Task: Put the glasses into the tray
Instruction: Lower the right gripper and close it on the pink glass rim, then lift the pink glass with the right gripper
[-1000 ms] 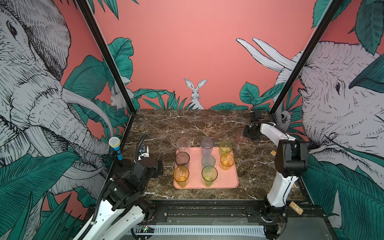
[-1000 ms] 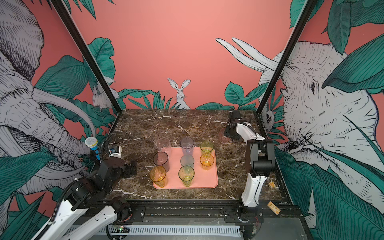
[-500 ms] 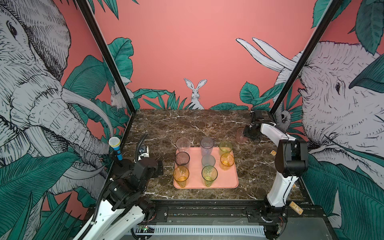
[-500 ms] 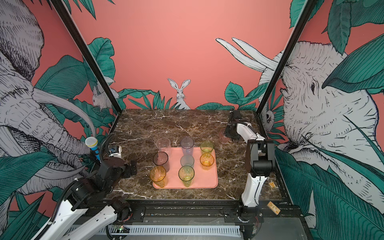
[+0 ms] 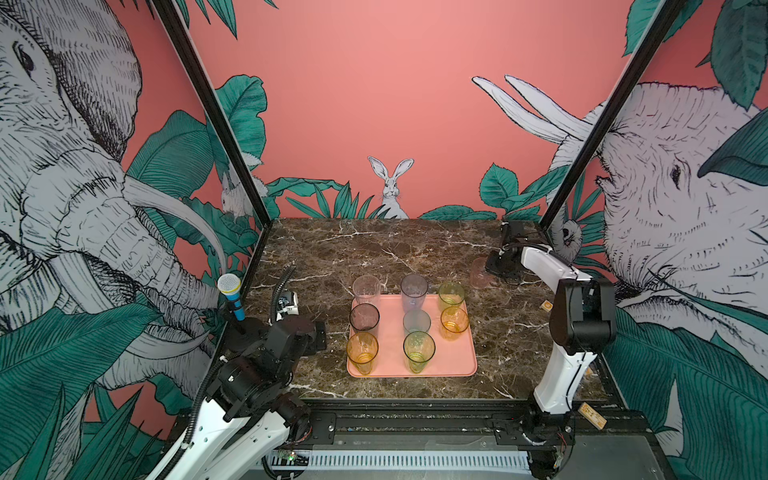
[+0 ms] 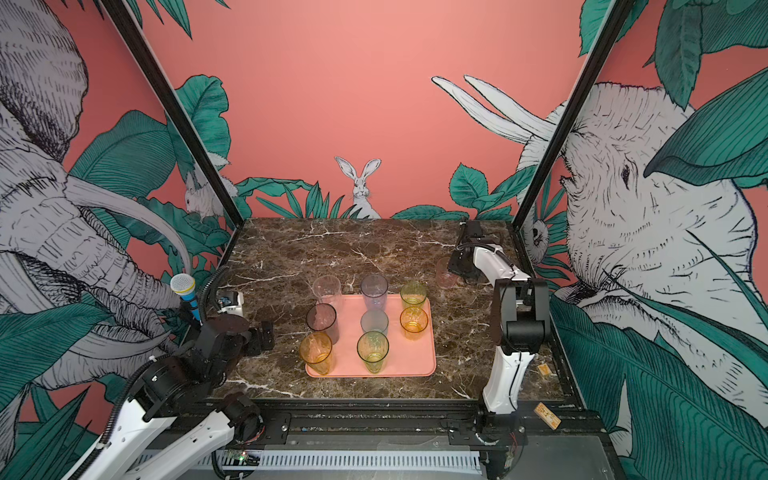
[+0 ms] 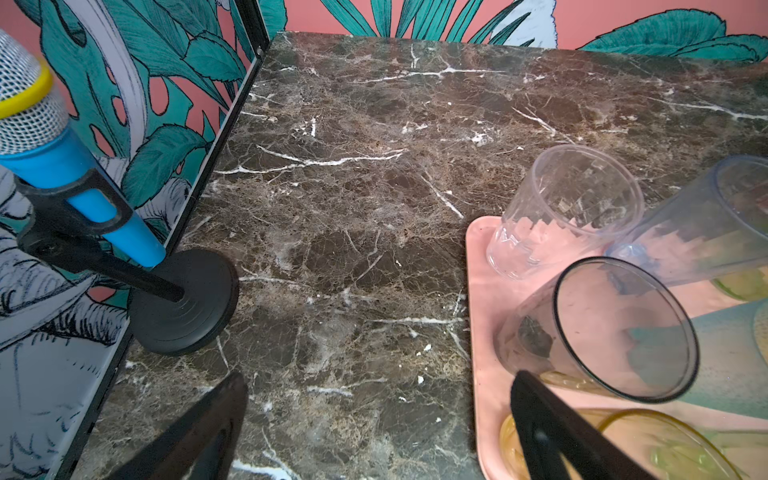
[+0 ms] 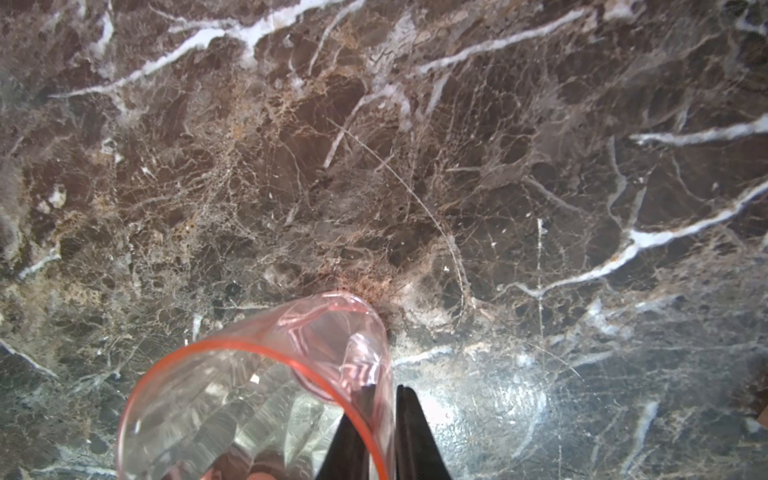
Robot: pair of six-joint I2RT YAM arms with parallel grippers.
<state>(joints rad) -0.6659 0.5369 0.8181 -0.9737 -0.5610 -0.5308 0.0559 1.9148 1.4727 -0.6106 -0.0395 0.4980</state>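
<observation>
Eight of the nine glasses already stand upright on the salmon-pink tray (image 5: 457, 365), which lies near the middle of the marble desk (image 5: 374, 249). In both top views they form three columns. On the 9 o'clock side stand a clear tumbler (image 5: 366, 289), a smoky dark tumbler (image 5: 364, 318) and an amber tumbler (image 5: 362, 351). Down the middle come a tall grey-lilac tumbler (image 5: 414, 291), a short grey-teal tumbler (image 5: 417, 322) and a yellow-green tumbler (image 5: 419, 349). On the 3 o'clock side there is a yellow-green glass (image 5: 451, 293) with a short amber glass (image 5: 454, 322) below it, and the tray's 5 o'clock corner is bare.

The one glass left is the pink tumbler (image 5: 481, 272), standing on the desk at about 2 o'clock from the tray and well apart from it. The right gripper (image 8: 380, 432) is on it: in the right wrist view its jaws stand narrow, pinching the tumbler's wall at the rim, one finger inside and one outside. The base appears to rest on the marble, so the lift is not yet made.

The left gripper (image 7: 374, 432) waits at 9 o'clock of the tray with its jaws wide and holding nothing, beside a toy microphone (image 7: 62, 166) on its stand.

By my reckoning the task is nearly complete. What is left is to carry the pink tumbler over and set it in the free corner.
</observation>
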